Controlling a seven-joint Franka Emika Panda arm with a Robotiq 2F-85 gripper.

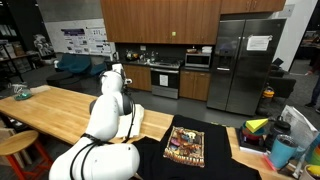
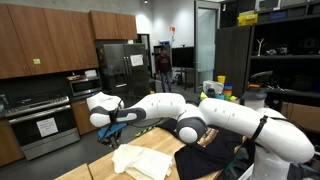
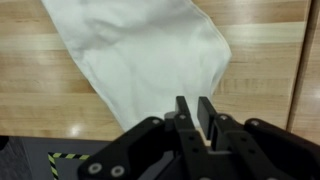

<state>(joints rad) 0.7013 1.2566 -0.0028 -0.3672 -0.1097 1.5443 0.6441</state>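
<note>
A white cloth (image 3: 140, 60) lies flat on the wooden table (image 3: 270, 60), filling the upper middle of the wrist view. My gripper (image 3: 194, 103) hangs above the cloth's near edge, beside its right-hand corner. The two black fingers (image 3: 182, 110) stand a narrow gap apart with nothing between them. In an exterior view the gripper (image 2: 112, 128) hovers a little above the same cloth (image 2: 140, 160), pointing down at it. From the opposite side, the white arm (image 1: 112, 100) hides a small part of the cloth (image 1: 152, 122) and the gripper itself.
A black T-shirt with a colourful print (image 1: 185, 145) lies on the table next to the cloth. Bins and cluttered items (image 1: 280, 135) sit at the table's end. A wooden stool (image 1: 15, 145) stands beside it. Yellow-black tape (image 3: 70, 160) lies beyond the table edge.
</note>
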